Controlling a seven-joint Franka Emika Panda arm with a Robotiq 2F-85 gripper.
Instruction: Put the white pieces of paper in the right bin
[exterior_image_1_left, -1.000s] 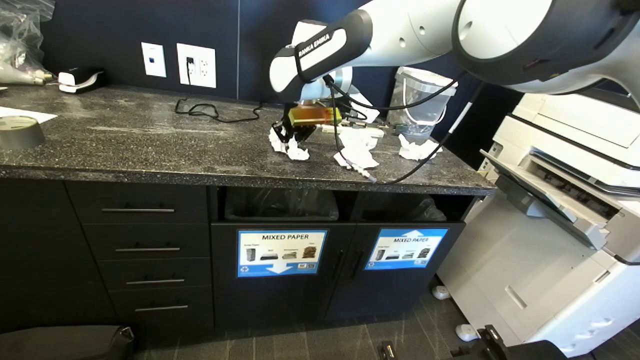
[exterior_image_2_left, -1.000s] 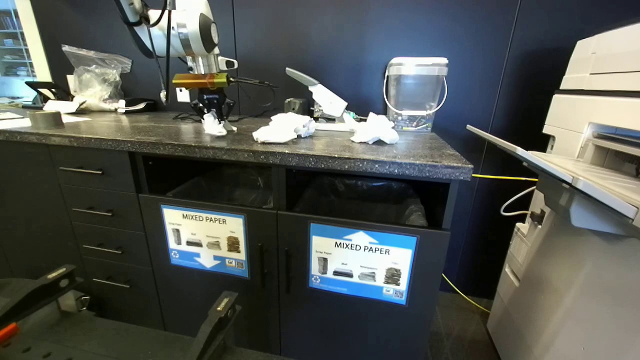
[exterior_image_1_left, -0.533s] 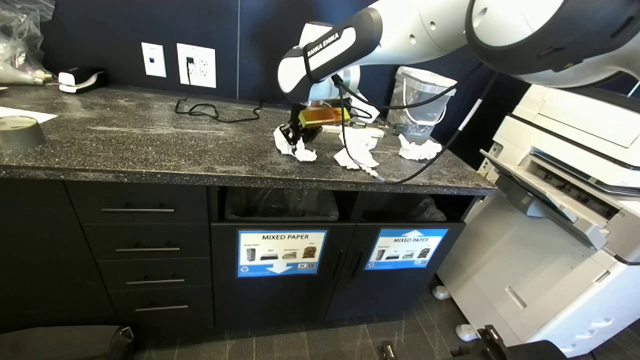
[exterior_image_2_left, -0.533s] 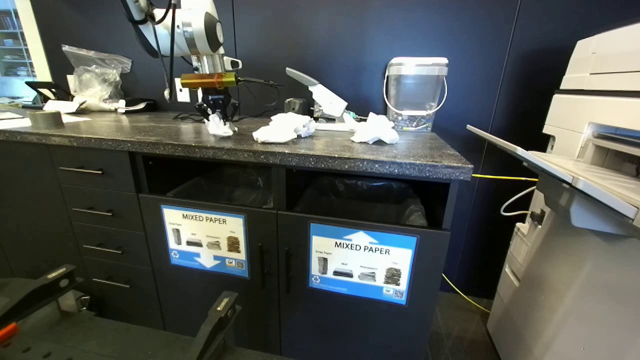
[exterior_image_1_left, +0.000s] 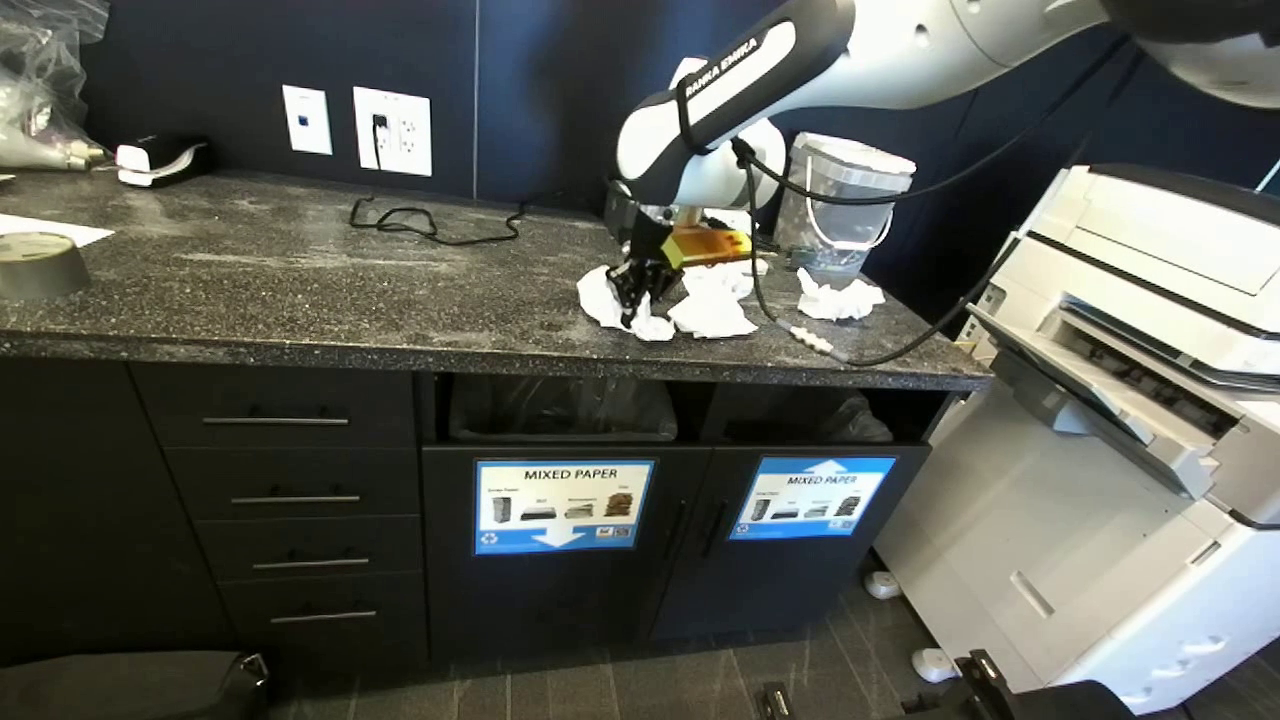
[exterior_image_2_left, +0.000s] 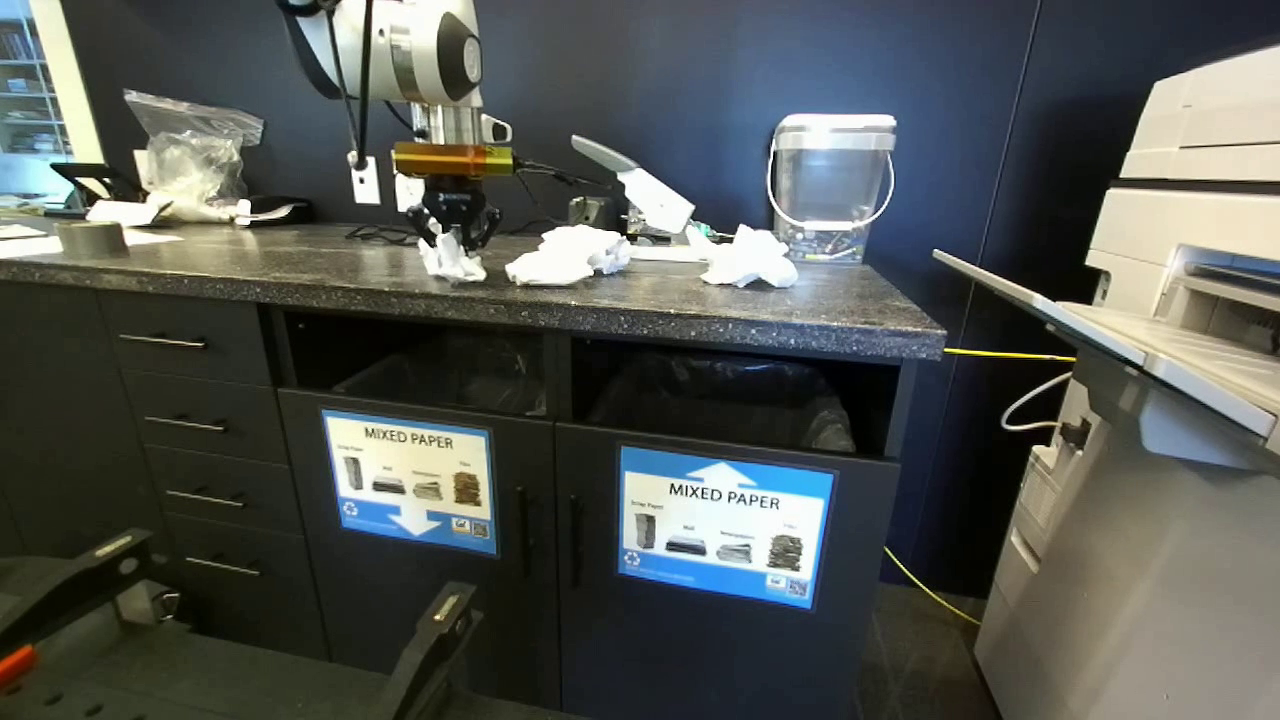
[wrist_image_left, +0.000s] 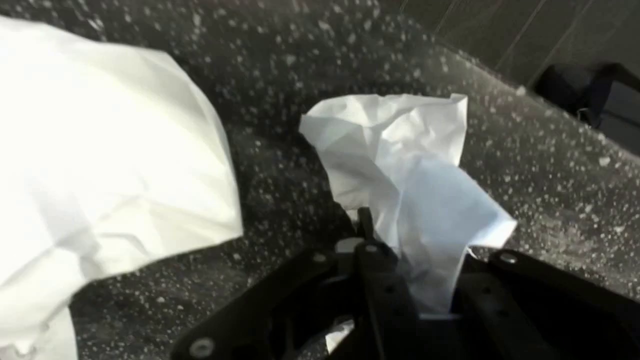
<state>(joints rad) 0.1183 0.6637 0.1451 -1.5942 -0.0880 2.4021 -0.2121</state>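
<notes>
My gripper (exterior_image_1_left: 634, 296) is shut on a crumpled white piece of paper (exterior_image_1_left: 600, 298), low over the counter. I cannot tell if the paper touches the counter. In the wrist view, this held paper (wrist_image_left: 390, 135) sticks out between the dark fingers (wrist_image_left: 415, 265). A middle white paper (exterior_image_2_left: 568, 256) lies just beside the gripper; it fills the left of the wrist view (wrist_image_left: 110, 165). Another white paper (exterior_image_2_left: 748, 260) lies near the counter's right end. The right bin (exterior_image_2_left: 735, 400) sits under the counter in an open slot above its MIXED PAPER sign (exterior_image_2_left: 728, 525).
A left bin (exterior_image_2_left: 450, 375) sits in the neighbouring slot. The counter's front edge (exterior_image_2_left: 600, 318) overhangs both bins. A clear bucket (exterior_image_2_left: 835, 185) and a slanted white object (exterior_image_2_left: 655, 200) stand behind the papers. A printer (exterior_image_2_left: 1130, 420) stands at the right. A cable (exterior_image_1_left: 930, 335) hangs from the arm.
My gripper has moved right along the counter and slightly toward its front edge, carrying the held paper closer to the middle paper. The other papers have not moved.
</notes>
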